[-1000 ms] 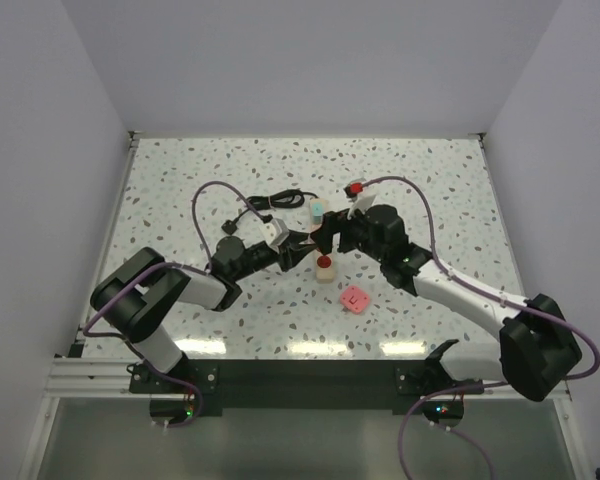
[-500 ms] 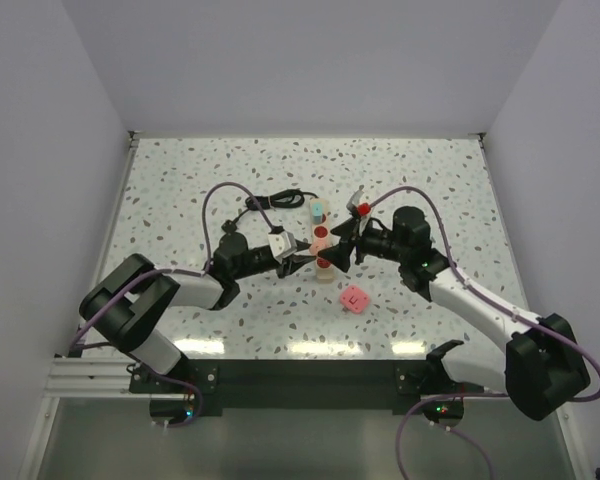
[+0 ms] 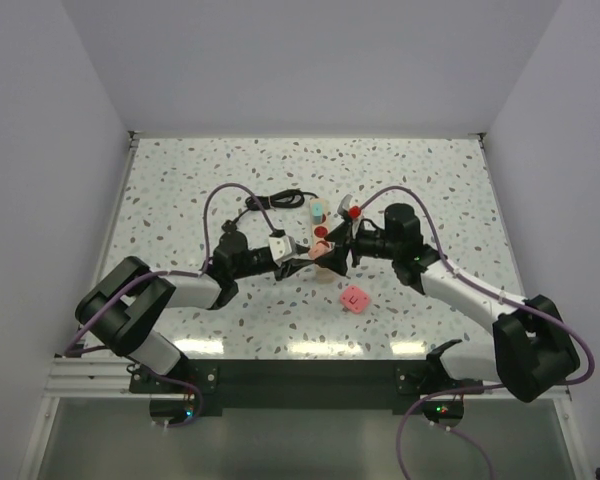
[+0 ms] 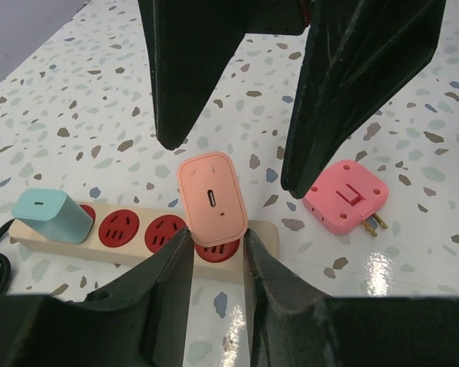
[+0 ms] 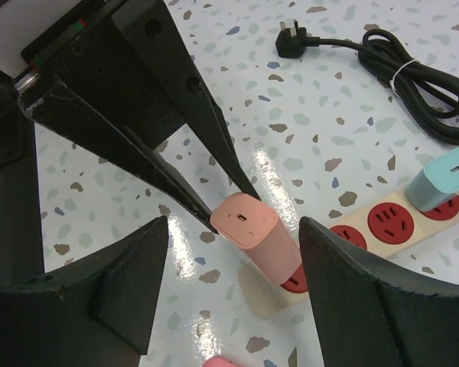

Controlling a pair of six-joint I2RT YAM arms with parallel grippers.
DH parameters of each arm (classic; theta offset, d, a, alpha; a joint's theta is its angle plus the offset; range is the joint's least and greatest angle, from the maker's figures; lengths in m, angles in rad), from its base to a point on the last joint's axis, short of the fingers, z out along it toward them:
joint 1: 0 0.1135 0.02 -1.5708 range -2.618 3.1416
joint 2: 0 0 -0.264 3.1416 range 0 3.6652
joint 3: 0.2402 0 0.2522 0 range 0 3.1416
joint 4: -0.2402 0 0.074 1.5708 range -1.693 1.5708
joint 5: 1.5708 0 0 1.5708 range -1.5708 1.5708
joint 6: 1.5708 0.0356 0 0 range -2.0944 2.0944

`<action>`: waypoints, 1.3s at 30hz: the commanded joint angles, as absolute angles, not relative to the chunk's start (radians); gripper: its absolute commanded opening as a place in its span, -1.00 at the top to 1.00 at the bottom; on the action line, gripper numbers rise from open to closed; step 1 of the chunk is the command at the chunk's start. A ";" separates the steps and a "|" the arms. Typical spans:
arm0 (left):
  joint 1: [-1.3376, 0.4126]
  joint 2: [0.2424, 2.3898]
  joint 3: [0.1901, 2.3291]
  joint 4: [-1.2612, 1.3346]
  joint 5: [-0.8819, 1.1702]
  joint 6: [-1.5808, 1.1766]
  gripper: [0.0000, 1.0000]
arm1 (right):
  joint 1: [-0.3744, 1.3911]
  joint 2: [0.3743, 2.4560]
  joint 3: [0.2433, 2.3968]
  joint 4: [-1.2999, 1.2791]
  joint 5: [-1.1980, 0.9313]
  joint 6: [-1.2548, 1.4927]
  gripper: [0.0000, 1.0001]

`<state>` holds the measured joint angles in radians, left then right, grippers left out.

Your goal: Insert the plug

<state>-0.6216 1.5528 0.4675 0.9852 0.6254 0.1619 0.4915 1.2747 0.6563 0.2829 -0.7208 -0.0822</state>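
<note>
The left gripper (image 4: 218, 245) pinches the boxy pink plastic plug (image 4: 211, 200), leaning; the right gripper (image 5: 233, 225) stands spread around it. Pushed crooked, it could jam in the long cream power strip (image 4: 266, 238) under the jaws.

You are viewing a speckled table (image 3: 460, 190). A pink square adapter (image 3: 354, 298) is lying flat at 5 o'clock from centre, prongs showing. A light-blue charger (image 3: 318, 210) is standing upright at 12 o'clock. A coiled black cable (image 3: 280, 200) is resting at 11 o'clock.
</note>
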 commanded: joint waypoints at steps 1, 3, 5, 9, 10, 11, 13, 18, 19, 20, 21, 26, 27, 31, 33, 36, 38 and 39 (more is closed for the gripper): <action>-0.614 1.539 0.497 0.989 0.667 0.202 1.00 | 0.491 1.282 0.704 0.322 -0.713 -0.086 -0.44; -0.614 1.534 0.506 0.953 0.678 0.218 1.00 | 0.492 1.287 0.704 0.308 -0.712 -0.118 -0.44; -0.615 1.523 0.520 0.895 0.693 0.235 1.00 | 0.491 1.302 0.712 0.284 -0.730 -0.141 -0.44; -0.612 1.482 0.512 0.847 0.701 0.252 1.00 | 0.491 1.330 0.738 0.249 -0.798 -0.181 -0.43; -0.612 1.468 0.514 0.835 0.695 0.256 1.00 | 0.491 1.331 0.739 0.241 -0.823 -0.183 -0.44; -0.612 1.462 0.512 0.812 0.695 0.265 1.00 | 0.489 1.331 0.739 0.235 -0.840 -0.189 -0.43; -0.611 1.447 0.514 0.801 0.696 0.268 1.00 | 0.491 1.331 0.742 0.218 -0.874 -0.202 -0.44; -0.597 1.454 0.514 0.821 0.663 0.255 1.00 | 0.491 1.351 0.753 0.225 -0.795 -0.148 -0.44; -0.591 1.471 0.512 0.836 0.628 0.238 1.00 | 0.492 1.351 0.753 0.229 -0.769 -0.121 -0.44; -0.575 1.479 0.503 0.882 0.615 0.191 1.00 | 0.494 1.348 0.746 0.254 -0.703 -0.095 -0.44; -0.565 1.488 0.499 0.903 0.614 0.166 1.00 | 0.498 1.333 0.717 0.270 -0.675 -0.060 -0.44; -0.502 1.494 0.457 1.000 0.528 -0.023 0.58 | 0.563 1.327 0.699 0.247 -0.468 0.038 -0.51; -0.502 1.497 0.448 1.002 0.526 -0.021 0.43 | 0.607 1.330 0.707 0.238 -0.409 0.031 -0.51; -0.512 1.526 0.355 1.106 0.554 -0.047 -0.47 | 0.640 1.316 0.696 0.255 -0.368 0.044 -0.54; -0.534 1.534 0.338 1.112 0.494 -0.043 -0.54 | 0.640 1.310 0.715 0.242 -0.356 0.051 -0.54; -0.587 1.523 0.315 1.104 0.414 -0.012 -0.59 | 0.640 1.286 0.709 0.258 -0.385 0.057 -0.54; -0.610 1.525 0.302 1.111 0.376 -0.005 -0.60 | 0.640 1.260 0.693 0.273 -0.397 0.061 -0.55; -0.615 1.528 0.298 1.114 0.356 -0.005 -0.61 | 0.638 1.249 0.687 0.276 -0.397 0.061 -0.55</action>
